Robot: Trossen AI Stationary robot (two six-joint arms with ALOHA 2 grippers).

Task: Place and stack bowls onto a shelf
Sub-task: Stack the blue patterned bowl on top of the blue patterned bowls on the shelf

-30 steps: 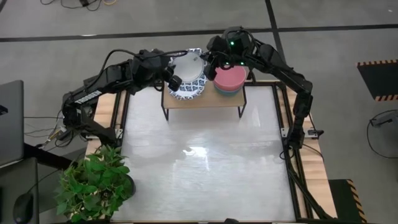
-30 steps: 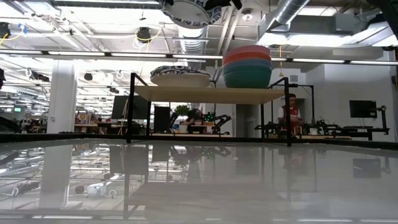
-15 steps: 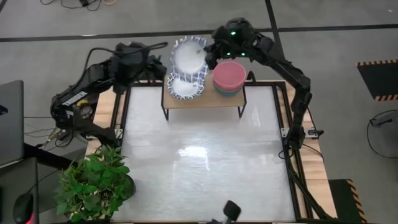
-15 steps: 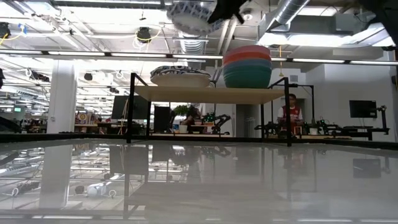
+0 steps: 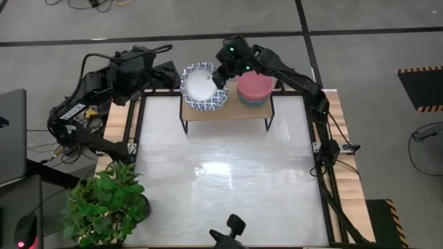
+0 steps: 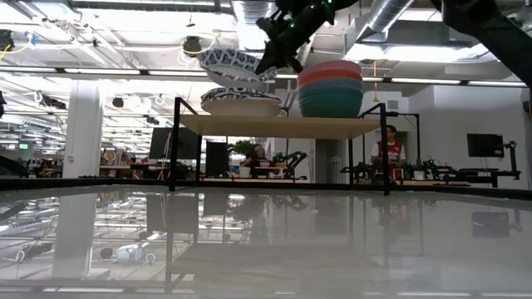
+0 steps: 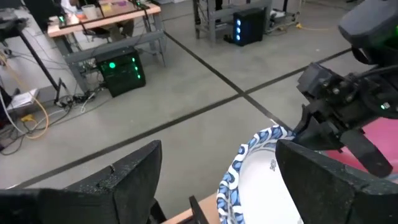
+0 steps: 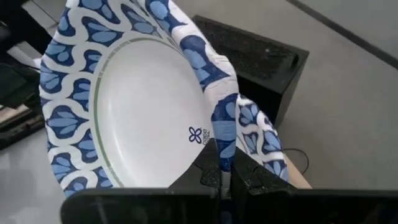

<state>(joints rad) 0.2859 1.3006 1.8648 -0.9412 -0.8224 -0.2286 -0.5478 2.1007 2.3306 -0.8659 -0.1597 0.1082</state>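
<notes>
The shelf [image 5: 239, 111] stands at the table's far edge. A stack of blue-patterned bowls [image 5: 211, 104] [image 6: 241, 105] rests on its left half. On its right half a red-pink bowl [image 5: 255, 84] sits nested in a green-blue bowl [image 6: 331, 101]. Another blue-patterned bowl [image 5: 198, 83] [image 6: 235, 65] hangs tilted just above the stack, and my right gripper [image 5: 220, 75] is shut on it. My left gripper [image 5: 171, 73] stands open left of the shelf, apart from the bowl, with nothing between its fingers [image 7: 134, 180]. My right gripper pinches the patterned bowl's rim [image 8: 222, 134] on its right side, one finger on the inner face and one on the outer. The fingers come slanting down from the table's right. The bowl is lifted clear and tilted, its gripped side lower [image 6: 264, 76].
A potted green plant [image 5: 107, 200] stands at the table's near left corner. A dark object [image 5: 232, 232] shows at the near edge. The white table top [image 5: 228, 173] lies in front of the shelf. In the low view a person [image 6: 386, 149] is in the room behind.
My left gripper has opened, let go of the patterned bowl and drawn back toward the table's left edge. My right gripper has carried the bowl down and to the left, tipping it, until it hangs just over the stack on the shelf.
</notes>
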